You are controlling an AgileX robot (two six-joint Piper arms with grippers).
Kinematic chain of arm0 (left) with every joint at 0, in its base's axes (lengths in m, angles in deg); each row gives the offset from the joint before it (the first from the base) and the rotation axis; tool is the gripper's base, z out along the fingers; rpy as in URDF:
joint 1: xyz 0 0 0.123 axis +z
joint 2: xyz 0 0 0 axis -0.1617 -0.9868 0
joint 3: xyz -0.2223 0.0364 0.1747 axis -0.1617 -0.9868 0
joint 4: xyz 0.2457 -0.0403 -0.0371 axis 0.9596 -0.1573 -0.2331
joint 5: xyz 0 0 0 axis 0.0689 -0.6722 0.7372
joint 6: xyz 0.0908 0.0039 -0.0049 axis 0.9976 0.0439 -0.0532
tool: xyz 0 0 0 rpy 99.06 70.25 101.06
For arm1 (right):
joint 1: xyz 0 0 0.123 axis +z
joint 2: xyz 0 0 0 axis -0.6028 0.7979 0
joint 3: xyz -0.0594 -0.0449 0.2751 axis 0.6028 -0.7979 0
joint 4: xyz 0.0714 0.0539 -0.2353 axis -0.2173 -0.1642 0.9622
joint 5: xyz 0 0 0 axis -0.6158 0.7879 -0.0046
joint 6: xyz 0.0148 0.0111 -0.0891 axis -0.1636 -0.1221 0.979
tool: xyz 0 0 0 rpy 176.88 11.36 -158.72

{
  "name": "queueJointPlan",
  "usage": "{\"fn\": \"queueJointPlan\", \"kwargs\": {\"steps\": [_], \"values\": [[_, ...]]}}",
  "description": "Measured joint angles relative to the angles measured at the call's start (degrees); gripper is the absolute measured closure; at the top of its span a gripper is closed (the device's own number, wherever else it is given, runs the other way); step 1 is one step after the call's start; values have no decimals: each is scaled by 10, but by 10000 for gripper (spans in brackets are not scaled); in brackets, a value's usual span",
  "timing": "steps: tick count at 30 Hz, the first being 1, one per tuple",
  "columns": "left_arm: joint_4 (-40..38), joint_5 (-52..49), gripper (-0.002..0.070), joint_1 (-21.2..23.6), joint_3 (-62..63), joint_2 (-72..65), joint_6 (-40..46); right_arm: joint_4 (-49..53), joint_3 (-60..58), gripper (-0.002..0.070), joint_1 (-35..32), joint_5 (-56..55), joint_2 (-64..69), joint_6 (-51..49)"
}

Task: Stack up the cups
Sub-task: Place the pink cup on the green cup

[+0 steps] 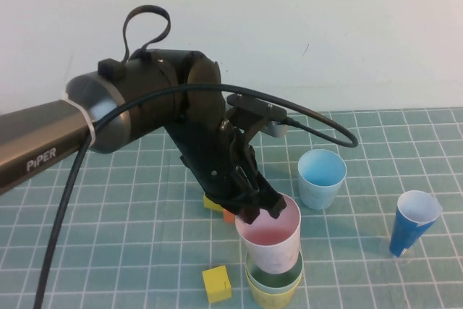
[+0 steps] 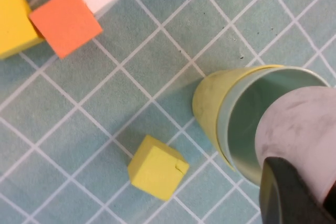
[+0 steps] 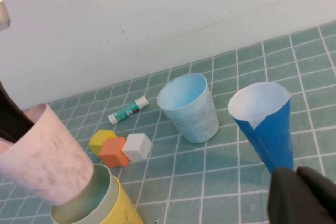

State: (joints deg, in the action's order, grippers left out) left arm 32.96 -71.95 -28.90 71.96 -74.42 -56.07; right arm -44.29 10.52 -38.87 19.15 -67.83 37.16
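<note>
A green cup [image 1: 275, 274] sits nested in a yellow cup [image 1: 273, 297] at the table's front. My left gripper [image 1: 262, 208] is shut on the rim of a pink cup [image 1: 269, 240], which is tilted with its base inside the green cup's mouth. The left wrist view shows the pink cup [image 2: 302, 129] over the green cup [image 2: 247, 124] and the yellow cup [image 2: 209, 103]. A light blue cup [image 1: 321, 177] stands alone behind and to the right. My right gripper [image 3: 295, 174] is shut and empty, just in front of the dark blue cup [image 3: 265, 124].
The dark blue cup [image 1: 414, 222] with white inside stands at the right. A yellow block [image 1: 216, 284] lies left of the stack. Yellow, orange [image 3: 113, 152] and white [image 3: 137, 146] blocks sit behind it, under the left arm. A glue stick [image 3: 128, 109] lies near the wall.
</note>
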Motion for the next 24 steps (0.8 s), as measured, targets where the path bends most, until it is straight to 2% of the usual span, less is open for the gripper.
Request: {"fn": "queueJointPlan", "kwargs": {"steps": [13,16,21,22,24], "values": [[-2,20,662,0,0,-49,15,-5,0,679,0,-2,0,4],[-2,24,595,0,0,-50,22,-17,0,679,0,-3,0,20],[0,30,392,0,0,-47,36,-82,0,679,0,-5,0,110],[3,32,372,0,-1,-41,38,-98,0,679,0,-5,0,129],[13,39,382,0,-1,-22,39,-115,3,679,0,5,0,155]]}}
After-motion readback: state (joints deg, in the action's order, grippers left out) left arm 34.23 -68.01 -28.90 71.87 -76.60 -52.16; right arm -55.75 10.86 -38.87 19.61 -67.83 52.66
